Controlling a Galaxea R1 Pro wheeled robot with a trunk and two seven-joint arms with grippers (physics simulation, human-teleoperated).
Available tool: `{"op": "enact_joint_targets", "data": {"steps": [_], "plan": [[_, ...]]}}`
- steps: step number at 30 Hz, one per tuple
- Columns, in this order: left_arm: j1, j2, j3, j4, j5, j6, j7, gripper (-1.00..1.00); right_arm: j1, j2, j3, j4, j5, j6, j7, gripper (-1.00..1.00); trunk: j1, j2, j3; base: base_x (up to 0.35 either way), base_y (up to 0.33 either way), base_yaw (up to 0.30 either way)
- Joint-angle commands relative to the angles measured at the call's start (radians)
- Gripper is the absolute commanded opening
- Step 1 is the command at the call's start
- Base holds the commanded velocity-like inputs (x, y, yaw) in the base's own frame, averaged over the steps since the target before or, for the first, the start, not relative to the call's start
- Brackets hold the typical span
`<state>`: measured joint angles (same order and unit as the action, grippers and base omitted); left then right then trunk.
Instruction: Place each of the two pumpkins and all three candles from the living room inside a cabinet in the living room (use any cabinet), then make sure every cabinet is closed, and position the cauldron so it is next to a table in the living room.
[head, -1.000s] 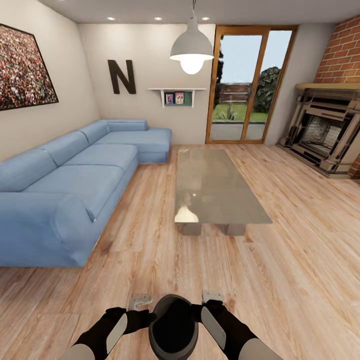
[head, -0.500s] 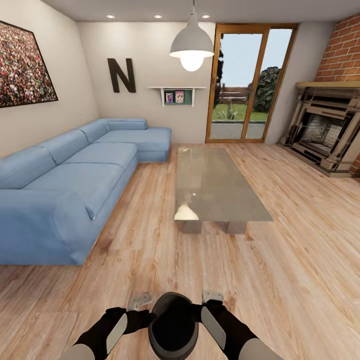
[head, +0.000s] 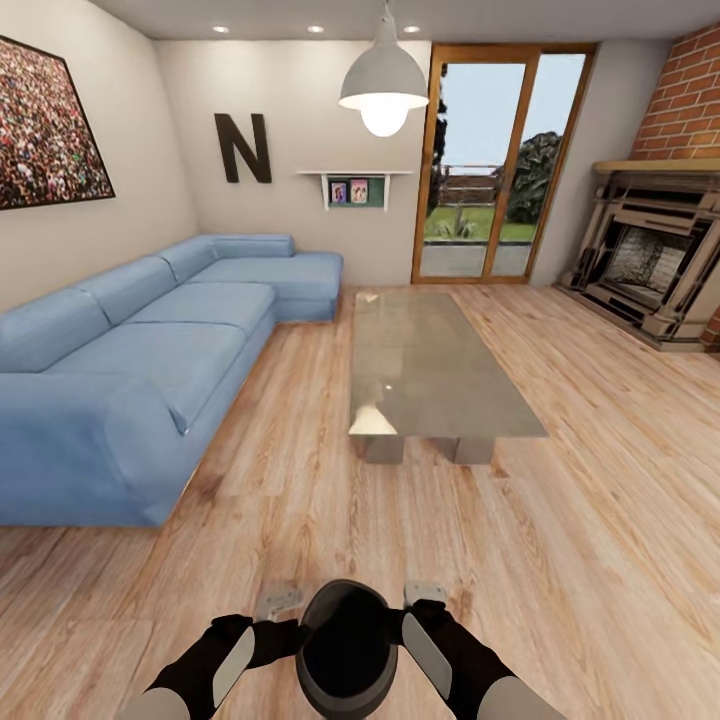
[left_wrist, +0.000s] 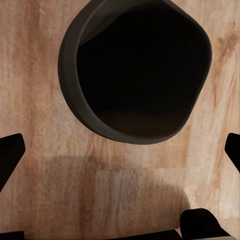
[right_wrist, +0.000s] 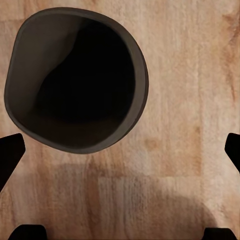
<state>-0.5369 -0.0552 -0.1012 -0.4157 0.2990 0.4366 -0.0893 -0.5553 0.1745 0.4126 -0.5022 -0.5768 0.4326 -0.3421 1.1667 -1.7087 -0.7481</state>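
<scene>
Light wood planks run the length of the living room ahead of us. Our left hand (head: 280, 603) and right hand (head: 425, 594) sit on either side of the black cauldron (head: 347, 648), close in front of us at the near edge of the head view. Both wrist views show the fingers spread wide, with the pot's rim (left_wrist: 135, 70) between them but not touching, so we read both hands as released, pressing the pot between the arms at most; whether it is lifted off the floor we cannot tell. Further out stands the tabletop (head: 425, 365), well apart from the cauldron, with the blue sofa (head: 130, 380) to its left and the fireplace (head: 650, 255) far right. We judge the cauldron step underway and unfinished. Pumpkins, candles and cabinet cannot be checked from here.
</scene>
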Motion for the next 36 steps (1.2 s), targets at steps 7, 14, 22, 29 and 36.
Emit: {"op": "enact_joint_targets", "data": {"steps": [7, 14, 22, 29, 36], "plan": [[0.000, 0.000, 0.000, 0.000, 0.000, -0.001, -0.001, 1.00, 0.000, 0.000, 0.000, 0.000, 0.000, 0.000, 0.000, 1.00, 0.027, -0.049, -0.022, 0.000, 0.000, 0.000], [0.000, 0.000, 0.000, 0.000, 0.000, -0.001, -0.001, 1.00, 0.000, 0.000, 0.000, 0.000, 0.000, 0.000, 0.000, 1.00, 0.054, -0.098, -0.044, 0.000, 0.000, 0.000], [0.000, 0.001, 0.000, 0.000, 0.000, -0.001, -0.001, 1.00, 0.000, 0.000, 0.000, 0.000, 0.000, 0.000, 0.000, 1.00, 0.084, -0.154, -0.069, 0.000, 0.000, 0.000], [0.000, 0.004, 0.000, 0.000, 0.000, -0.001, -0.001, 1.00, 0.000, 0.000, 0.000, 0.001, 0.000, 0.000, 0.000, 1.00, 0.096, -0.175, -0.078, 0.000, 0.000, 0.000], [0.000, 0.004, 0.001, 0.000, 0.000, -0.001, -0.001, 1.00, 0.000, 0.000, 0.000, 0.001, 0.000, 0.000, 0.000, 1.00, 0.123, -0.224, -0.100, 0.000, 0.000, 0.000]]}}
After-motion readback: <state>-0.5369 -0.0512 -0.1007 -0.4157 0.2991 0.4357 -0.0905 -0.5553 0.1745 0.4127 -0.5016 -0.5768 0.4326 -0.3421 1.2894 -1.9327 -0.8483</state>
